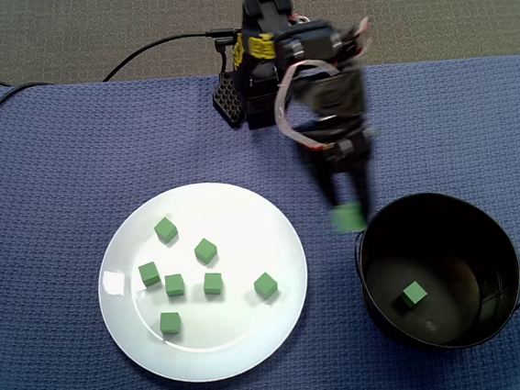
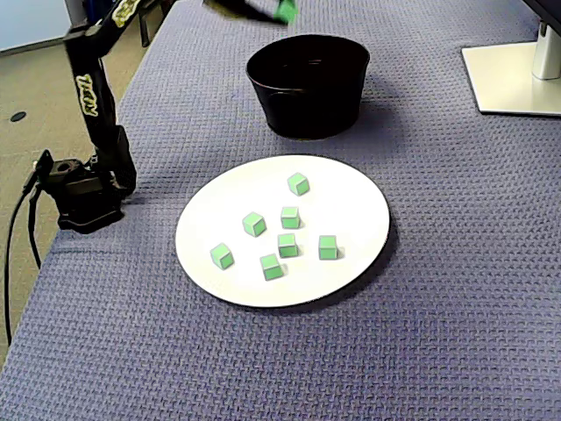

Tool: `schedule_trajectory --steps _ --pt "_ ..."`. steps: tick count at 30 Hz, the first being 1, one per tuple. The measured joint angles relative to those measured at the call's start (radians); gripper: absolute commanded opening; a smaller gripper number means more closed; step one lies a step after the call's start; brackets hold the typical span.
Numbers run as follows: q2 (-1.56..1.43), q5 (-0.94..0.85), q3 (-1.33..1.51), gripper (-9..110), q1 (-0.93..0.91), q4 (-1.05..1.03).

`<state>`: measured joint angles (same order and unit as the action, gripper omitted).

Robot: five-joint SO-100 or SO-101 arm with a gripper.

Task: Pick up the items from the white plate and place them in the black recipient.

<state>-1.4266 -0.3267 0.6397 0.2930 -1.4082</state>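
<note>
Writing: yellow lettering (image 2: pixel 88 86) runs along the arm (image 2: pixel 96 114) in a fixed view, too skewed to read. A yellow label (image 1: pixel 255 46) near the arm's base is also unreadable. No other text shows.
Gripper: the gripper (image 1: pixel 346 207) is motion-blurred, its jaws clamped on a held cube (image 1: pixel 347 217). In the other fixed view the gripper (image 2: pixel 279 10) is at the top edge, with the held cube (image 2: pixel 285 9) at its tip.
Held cube and pot: seen from above, the cube sits just outside the upper-left rim of the black pot (image 1: pixel 368 240). From the side angle it is above the black pot (image 2: pixel 307 96), over its left part.
White plate: the white plate (image 1: pixel 211 356) lies left of the pot and apart from it, carrying seven cubes (image 1: pixel 212 283), all green and loosely scattered. These seven cubes (image 2: pixel 290 217) are well apart from the gripper.
Inside pot: a lone cube (image 1: pixel 413 294) rests on the bottom.
Surface: a blue cloth (image 1: pixel 45 160) lies under everything.
Other: a white stand base (image 2: pixel 517 79) is at the far right of the cloth.
</note>
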Motion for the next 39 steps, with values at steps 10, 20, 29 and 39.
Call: schedule_trajectory --steps 10,20,29,39 --pt "0.509 0.063 -0.100 0 0.253 0.166" --pt "0.572 0.058 -0.044 48 0.299 0.141" --pt "0.252 -0.021 -0.100 43 0.074 -0.020" --pt "0.155 -0.107 0.097 42 -0.275 -0.020"
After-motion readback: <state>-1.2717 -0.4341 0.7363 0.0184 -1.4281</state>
